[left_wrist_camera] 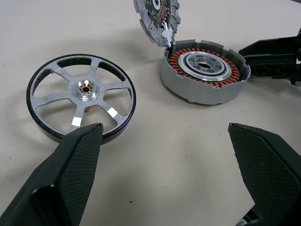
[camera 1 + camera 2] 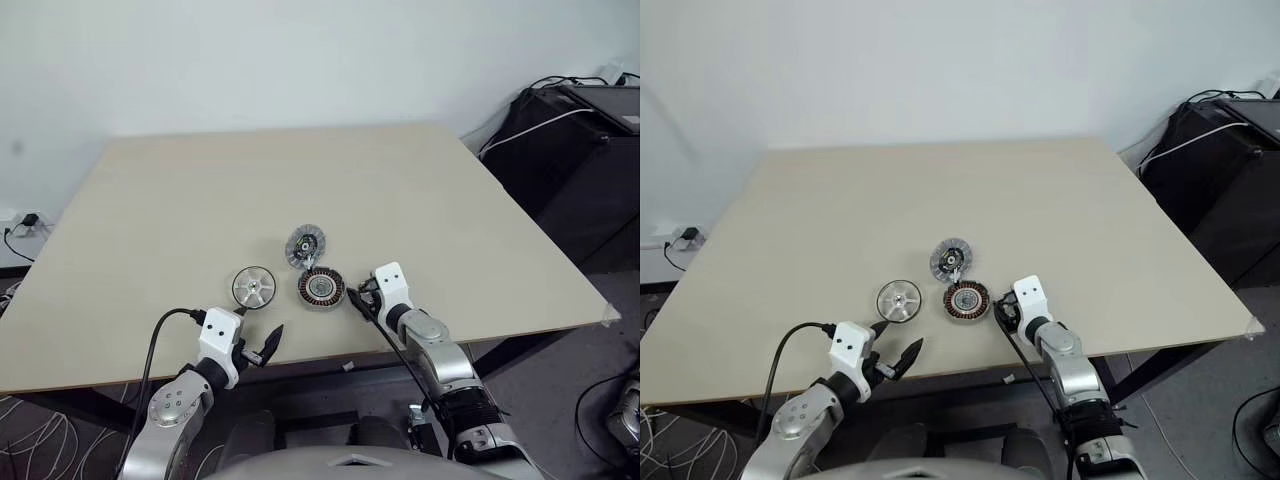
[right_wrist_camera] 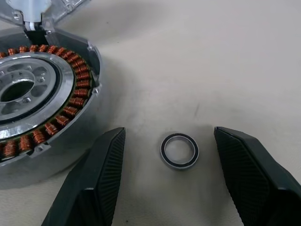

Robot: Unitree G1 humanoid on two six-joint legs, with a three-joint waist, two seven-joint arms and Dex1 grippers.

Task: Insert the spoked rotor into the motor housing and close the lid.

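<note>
Before me, a pale beige table (image 2: 200, 200) stands against a plain white wall (image 2: 300, 60). To my right, black equipment (image 2: 585, 150) carries white and black cables (image 2: 530, 120). At my left, a wall socket (image 2: 25, 222) sits low; white cords (image 2: 35, 440) coil on grey floor (image 2: 570, 390).

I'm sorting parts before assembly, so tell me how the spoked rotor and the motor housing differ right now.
The spoked rotor is a thin, shiny open wheel you can see the table through; the motor housing is a thicker grey cup packed with copper windings. The rotor lies alone, while the housing has the lid tilted up at its edge. Both are round and rest flat on the table.
</note>
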